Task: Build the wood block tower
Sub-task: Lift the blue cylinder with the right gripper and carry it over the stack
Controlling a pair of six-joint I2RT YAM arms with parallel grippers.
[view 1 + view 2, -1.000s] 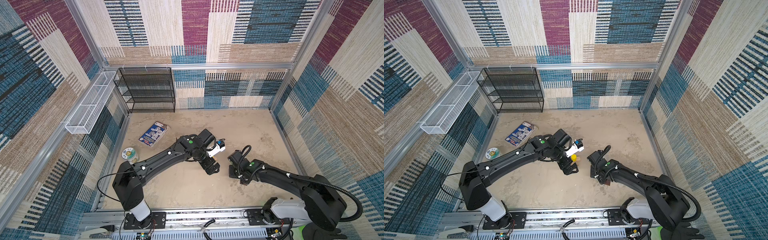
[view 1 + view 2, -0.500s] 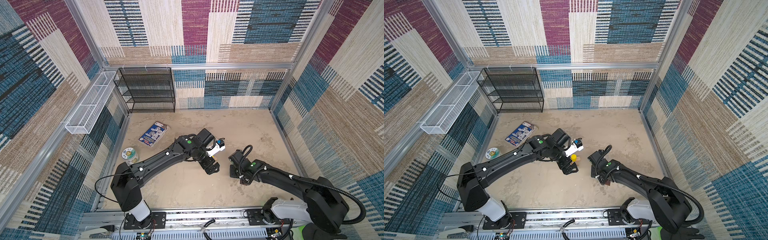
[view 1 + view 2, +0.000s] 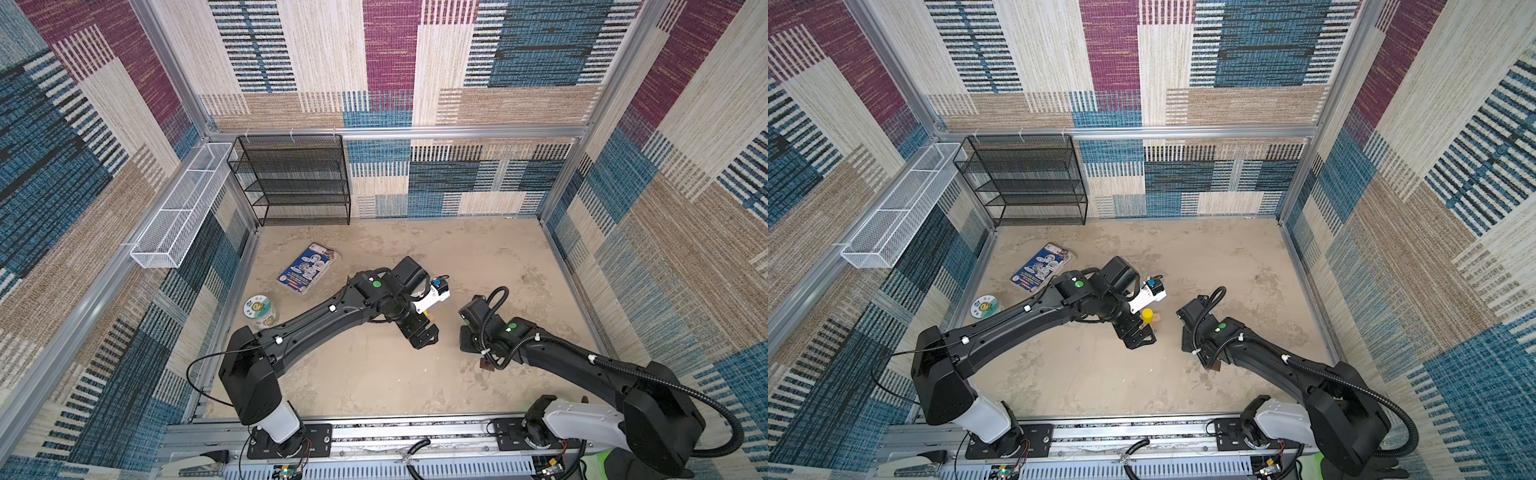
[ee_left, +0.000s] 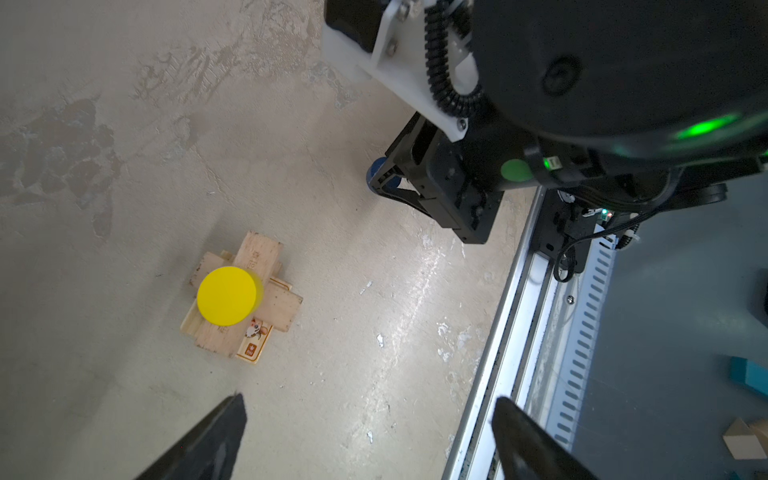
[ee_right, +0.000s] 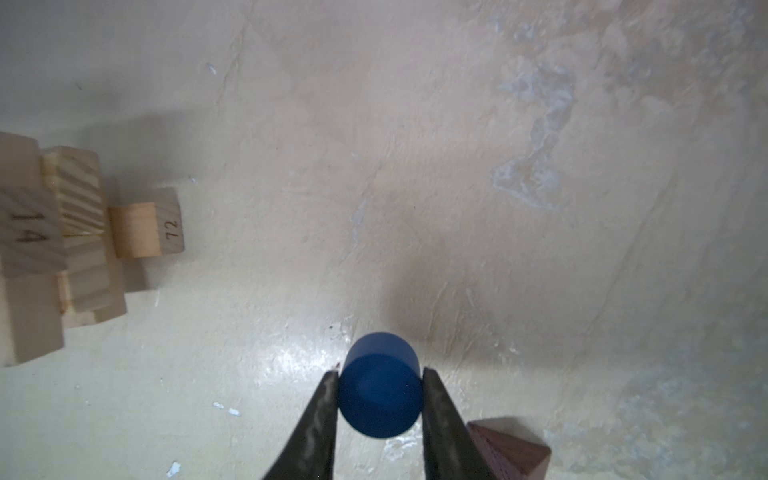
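Note:
The tower (image 4: pixel 266 303) is a low criss-cross stack of pale wood blocks with a yellow cylinder (image 4: pixel 227 295) standing on top. In a top view the cylinder (image 3: pixel 1147 315) shows just beyond my left gripper (image 3: pixel 1140 338). That left gripper (image 4: pixel 368 409) hangs open and empty beside the stack. My right gripper (image 5: pixel 380 373) is shut on a blue disc (image 5: pixel 380 395), close above the floor to the right of the tower. The stacked bars (image 5: pixel 62 249) show at that view's edge. A dark-brown house-shaped piece (image 5: pixel 511 449) lies on the floor next to the right fingers (image 5: pixel 436 411), and also shows as a brown piece (image 3: pixel 485 364).
A blue printed packet (image 3: pixel 308 268) and a round labelled jar (image 3: pixel 259 309) lie at the left of the floor. A black wire rack (image 3: pixel 295 178) stands at the back left, a white wire basket (image 3: pixel 183 208) hangs on the left wall. The metal rail (image 3: pixel 374 428) runs along the front.
The left arm's elbow has drifted slightly to the left. The left gripper stays about where it was, the right one has risen slightly, still closed on the blue disc.

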